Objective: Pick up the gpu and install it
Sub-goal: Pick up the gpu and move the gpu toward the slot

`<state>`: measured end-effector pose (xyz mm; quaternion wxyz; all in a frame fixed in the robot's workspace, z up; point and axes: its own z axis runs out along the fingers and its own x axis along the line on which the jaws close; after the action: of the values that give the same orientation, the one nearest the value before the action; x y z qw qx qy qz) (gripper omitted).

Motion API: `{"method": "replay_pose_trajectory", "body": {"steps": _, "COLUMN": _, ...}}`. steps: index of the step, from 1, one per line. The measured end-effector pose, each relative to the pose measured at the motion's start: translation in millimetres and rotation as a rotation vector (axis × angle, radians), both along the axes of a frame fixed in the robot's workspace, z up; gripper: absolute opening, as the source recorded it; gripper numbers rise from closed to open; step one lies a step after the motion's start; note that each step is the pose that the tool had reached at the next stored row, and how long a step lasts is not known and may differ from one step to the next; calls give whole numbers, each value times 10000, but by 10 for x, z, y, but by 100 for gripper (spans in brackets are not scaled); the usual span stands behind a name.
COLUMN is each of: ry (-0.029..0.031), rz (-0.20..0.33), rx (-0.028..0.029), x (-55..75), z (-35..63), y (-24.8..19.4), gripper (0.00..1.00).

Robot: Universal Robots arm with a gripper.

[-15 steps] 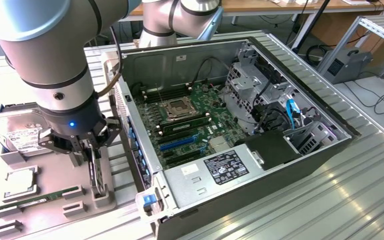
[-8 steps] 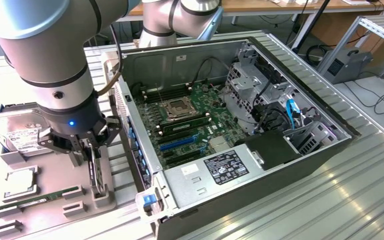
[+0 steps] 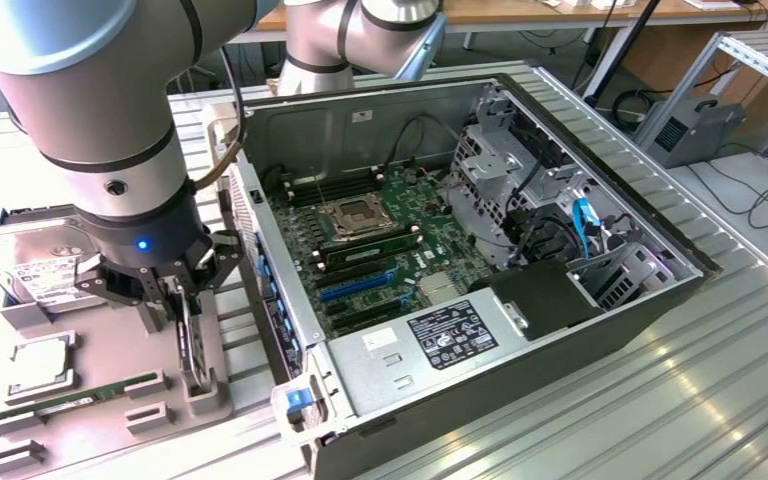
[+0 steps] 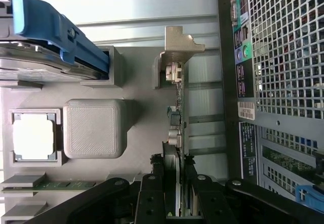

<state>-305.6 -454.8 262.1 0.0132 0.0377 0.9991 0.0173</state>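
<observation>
The tabletop [image 3: 584,410] is ribbed aluminium with long grooves running across it. Behind it the room shows a wooden desk [image 3: 598,14] with hanging cables, and a metal rack [image 3: 764,55] and a grey box [image 3: 691,125] at the exterior view's right.

An open computer case [image 3: 651,300] lies on its side with the motherboard [image 3: 398,235] facing up. A grey fixture tray [image 3: 97,335] sits beside the case at the exterior view's left. It carries a hard drive [image 3: 44,265], a processor [image 3: 40,358] and a RAM stick [image 3: 77,397].

The gpu [image 3: 197,350] stands on edge in a slot of that tray, just beside the case wall. The end effector [image 3: 181,312] reaches straight down over it. In the wrist view its black fingers [image 4: 152,198] press against both faces of the card [image 4: 174,133], so the end effector [image 4: 173,204] is clenched on the gpu while the card sits in the tray.

A black label with white print [image 3: 454,330] lies on the power supply, and the hard drive has a white sticker. The case's perforated rear panel carries coloured stickers [image 4: 243,72] and a barcode [image 4: 246,110]. None of this writing can be read.
</observation>
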Motion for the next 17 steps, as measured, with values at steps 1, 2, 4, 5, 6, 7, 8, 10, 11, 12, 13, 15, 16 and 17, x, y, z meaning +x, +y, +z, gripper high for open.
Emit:
{"method": "replay_pose_trajectory", "body": {"steps": 1, "ry": 0, "rz": 0, "rx": 0, "x": 0, "z": 3, "y": 0, "gripper": 26}}
{"method": "replay_pose_trajectory", "body": {"steps": 2, "ry": 0, "rz": -1, "rx": 0, "x": 0, "z": 5, "y": 0, "gripper": 26}}
{"method": "replay_pose_trajectory", "body": {"steps": 4, "ry": 0, "rz": 0, "rx": 0, "x": 0, "z": 10, "y": 0, "gripper": 26}}
{"method": "replay_pose_trajectory", "body": {"steps": 5, "ry": 0, "rz": 0, "rx": 0, "x": 0, "z": 12, "y": 0, "gripper": 26}}
{"method": "replay_pose_trajectory", "body": {"steps": 6, "ry": 0, "rz": 0, "rx": 0, "x": 0, "z": 15, "y": 0, "gripper": 26}}
{"method": "replay_pose_trajectory", "body": {"steps": 7, "ry": 0, "rz": 0, "rx": 0, "x": 0, "z": 17, "y": 0, "gripper": 26}}
{"method": "replay_pose_trajectory", "body": {"steps": 8, "ry": 1, "rz": 0, "rx": 0, "x": 0, "z": 20, "y": 0, "gripper": 26}}
{"method": "replay_pose_trajectory", "body": {"steps": 10, "ry": 0, "rz": 0, "rx": 0, "x": 0, "z": 25, "y": 0, "gripper": 26}}
{"method": "replay_pose_trajectory", "body": {"steps": 11, "ry": 0, "rz": 0, "rx": 0, "x": 0, "z": 27, "y": 0, "gripper": 26}}
{"method": "replay_pose_trajectory", "body": {"steps": 12, "ry": 0, "rz": 0, "rx": 0, "x": 0, "z": 32, "y": 0, "gripper": 26}}
{"method": "replay_pose_trajectory", "body": {"steps": 13, "ry": 0, "rz": 0, "rx": 0, "x": 0, "z": 35, "y": 0, "gripper": 26}}
{"method": "replay_pose_trajectory", "body": {"steps": 15, "ry": 0, "rz": 0, "rx": 0, "x": 0, "z": 39, "y": 0, "gripper": 26}}
{"method": "replay_pose_trajectory", "body": {"steps": 16, "ry": 0, "rz": 0, "rx": 0, "x": 0, "z": 41, "y": 0, "gripper": 26}}
{"method": "replay_pose_trajectory", "body": {"steps": 17, "ry": 0, "rz": 0, "rx": 0, "x": 0, "z": 45, "y": 0, "gripper": 26}}
